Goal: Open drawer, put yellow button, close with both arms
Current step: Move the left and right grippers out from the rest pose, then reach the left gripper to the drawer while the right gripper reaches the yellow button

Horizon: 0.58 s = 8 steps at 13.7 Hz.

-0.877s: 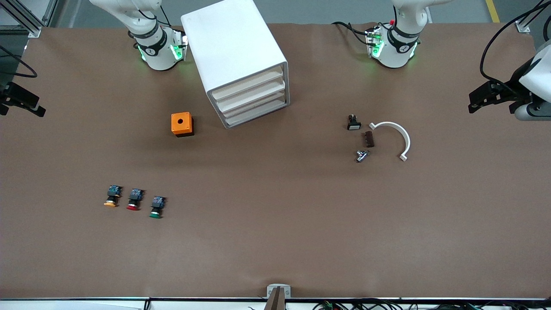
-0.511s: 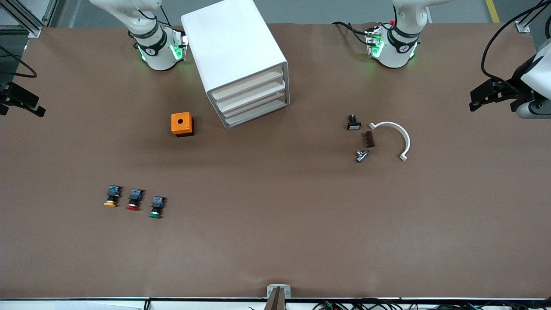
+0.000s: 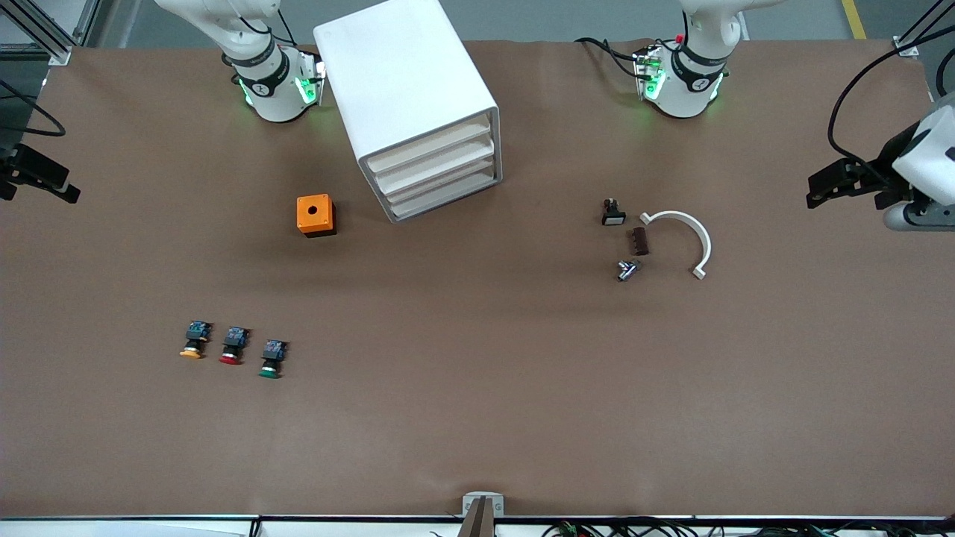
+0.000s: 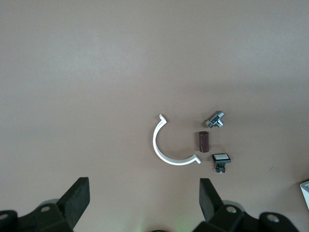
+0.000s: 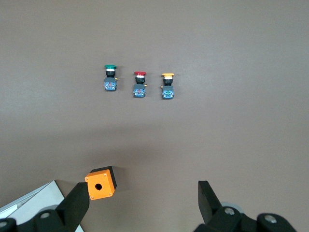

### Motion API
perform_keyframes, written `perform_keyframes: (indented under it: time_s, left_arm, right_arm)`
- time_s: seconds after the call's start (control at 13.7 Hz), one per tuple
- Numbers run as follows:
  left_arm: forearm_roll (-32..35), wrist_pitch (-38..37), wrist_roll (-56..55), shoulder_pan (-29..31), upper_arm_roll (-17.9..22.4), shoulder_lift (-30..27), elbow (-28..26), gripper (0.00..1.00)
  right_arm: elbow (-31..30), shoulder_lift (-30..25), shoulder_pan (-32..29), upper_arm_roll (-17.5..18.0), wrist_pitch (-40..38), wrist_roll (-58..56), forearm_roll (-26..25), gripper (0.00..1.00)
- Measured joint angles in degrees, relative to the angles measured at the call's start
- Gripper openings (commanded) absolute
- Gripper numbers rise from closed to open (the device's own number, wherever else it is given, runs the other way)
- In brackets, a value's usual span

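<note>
The white cabinet point(image 3: 406, 89) stands near the arm bases, and its uppermost drawer point(image 3: 429, 146) is shut. The yellow button point(image 3: 192, 342) lies on the table toward the right arm's end, at the outer end of a row of three. It also shows in the right wrist view point(image 5: 167, 87). My right gripper point(image 3: 41, 179) is open and empty at the table's edge, high above the table point(image 5: 142, 203). My left gripper point(image 3: 835, 183) is open and empty over the left arm's end of the table point(image 4: 143, 200).
A red button point(image 3: 233, 345) and a green button point(image 3: 271, 358) lie beside the yellow one. An orange box point(image 3: 315, 215) with a hole sits beside the cabinet. A white curved clamp point(image 3: 683, 239), brown block point(image 3: 639, 241), metal fitting point(image 3: 627, 269) and small switch point(image 3: 613, 214) lie toward the left arm's end.
My left gripper has shifted a little, lower in the front view. The right arm and all things on the table have not moved.
</note>
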Motion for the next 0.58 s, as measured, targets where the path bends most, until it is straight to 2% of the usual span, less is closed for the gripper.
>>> perform_keyframes:
  time_s: [0.29, 0.58]
  left_arm:
    - [-0.01, 2.56, -3.98, -0.41, -0.25, 5.66, 0.17, 1.0]
    - [-2.77, 3.32, -20.22, -5.58, -0.9, 10.6, 0.34, 1.0]
  right_arm:
    - [-0.96, 3.98, -0.01, -0.08, 2.1, 0.0, 0.0, 1.0]
    - [-1.14, 10.21, -0.07, -0.1, 6.21, -0.3, 0.0, 1.0]
